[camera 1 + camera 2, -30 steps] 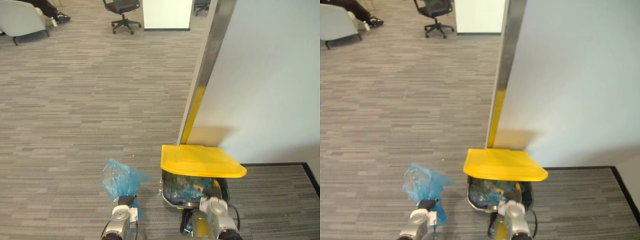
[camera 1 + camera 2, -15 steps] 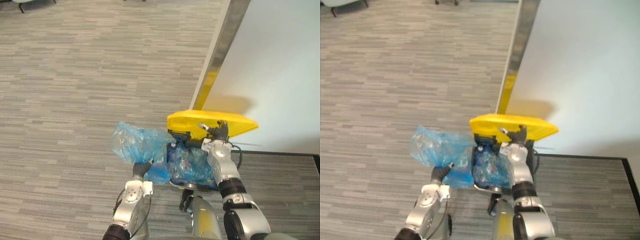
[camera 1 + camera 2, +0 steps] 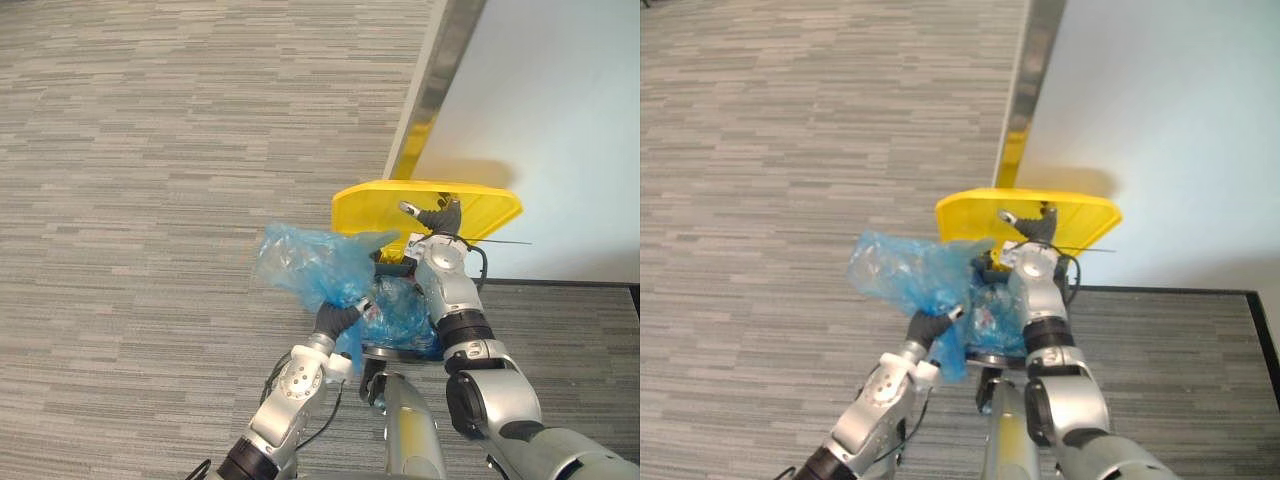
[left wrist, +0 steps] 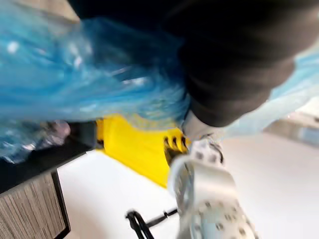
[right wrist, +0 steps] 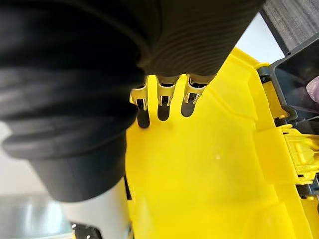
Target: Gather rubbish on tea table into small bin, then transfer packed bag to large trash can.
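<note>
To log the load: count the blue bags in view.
2. The packed bag is in the left hand; another blue bag sits inside the large trash can, under its raised lid. More may be hidden.

Bright, even room light lies on the floor, which carries no hard shadows. The wall is paler and brighter still, close to white in the left wrist view. The lid throws a soft, dull shadow on the wall just behind it, and the metal strip at the wall's edge shows a yellow sheen just above the lid. Light passes through the bag, which carries small white glints.
</note>
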`<state>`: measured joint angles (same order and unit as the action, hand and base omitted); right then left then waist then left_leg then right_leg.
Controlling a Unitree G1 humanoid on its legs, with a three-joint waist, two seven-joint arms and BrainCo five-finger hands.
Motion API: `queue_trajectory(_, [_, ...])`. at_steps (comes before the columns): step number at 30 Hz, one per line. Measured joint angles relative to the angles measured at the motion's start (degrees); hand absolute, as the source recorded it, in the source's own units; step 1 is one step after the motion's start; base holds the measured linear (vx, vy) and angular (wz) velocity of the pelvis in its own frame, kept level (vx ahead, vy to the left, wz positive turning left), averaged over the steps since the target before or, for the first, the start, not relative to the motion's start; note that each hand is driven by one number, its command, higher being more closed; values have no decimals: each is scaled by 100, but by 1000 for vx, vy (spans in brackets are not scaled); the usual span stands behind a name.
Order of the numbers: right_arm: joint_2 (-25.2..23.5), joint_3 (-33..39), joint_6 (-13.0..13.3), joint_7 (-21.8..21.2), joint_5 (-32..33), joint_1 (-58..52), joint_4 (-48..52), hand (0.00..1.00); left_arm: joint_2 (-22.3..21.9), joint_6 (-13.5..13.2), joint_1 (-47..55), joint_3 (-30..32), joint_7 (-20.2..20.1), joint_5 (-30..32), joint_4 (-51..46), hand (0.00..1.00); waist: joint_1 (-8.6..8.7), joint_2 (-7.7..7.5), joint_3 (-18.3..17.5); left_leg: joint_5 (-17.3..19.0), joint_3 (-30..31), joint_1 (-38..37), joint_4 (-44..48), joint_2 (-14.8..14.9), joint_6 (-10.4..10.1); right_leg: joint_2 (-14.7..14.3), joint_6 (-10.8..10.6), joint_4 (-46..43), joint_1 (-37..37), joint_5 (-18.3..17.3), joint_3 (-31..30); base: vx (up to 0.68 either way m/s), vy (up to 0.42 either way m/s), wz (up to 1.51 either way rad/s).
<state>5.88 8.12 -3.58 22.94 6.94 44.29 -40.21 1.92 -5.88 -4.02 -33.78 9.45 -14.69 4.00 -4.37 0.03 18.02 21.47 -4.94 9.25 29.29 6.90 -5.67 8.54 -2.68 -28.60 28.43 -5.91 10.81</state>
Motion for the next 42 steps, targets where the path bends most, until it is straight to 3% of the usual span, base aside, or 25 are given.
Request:
queue_trajectory(8, [164,-169,-90,-114,3,386,-117,0,-107,1,-316,-443,34,121,36,100,97,33,26,-43,-144,124,-114,26,-70,-130,49,242,182,201,-138,12,-6,-12])
queue_trajectory(14, [391,-268,-154,-51,5,906,-74,0,-345,42,-1371,-388,71,409,1072,100,225,100,145,-77,-66,626,95,24,-125,-125,57,410,460,389,-70,-7,-22,7])
queue_trajectory(22, [576,-264,-162,109,56,1294,634,0,-584,162,-2308,199,398,628,1895,100,433,150,502,118,68,1533,817,140,-56,-154,6,402,990,522,24,-44,-33,5])
queue_trajectory(26, [769,-257,-130,215,57,1410,1095,0,-726,202,-2703,411,433,670,2239,100,465,156,649,155,78,1998,1122,173,-48,-179,16,360,1360,619,11,-55,-23,-5])
queue_trajectory(29, [812,-327,-101,211,75,1645,1259,0,-738,259,-3073,637,481,672,2402,100,472,170,745,349,75,2417,1615,379,-105,-330,27,182,1686,643,-8,-61,-13,-25])
queue_trajectory(34, [824,-632,112,226,100,1878,1533,0,-779,293,-3422,983,647,678,2550,100,481,155,809,500,30,2936,2041,481,-93,-409,17,-15,2179,680,-103,-48,-14,-12])
queue_trajectory(42, [815,-925,214,228,99,2111,1691,0,-777,418,-3979,1428,954,798,2836,100,509,139,824,546,-113,3261,2207,577,-65,-533,-7,108,2485,876,-247,-38,-13,-12])
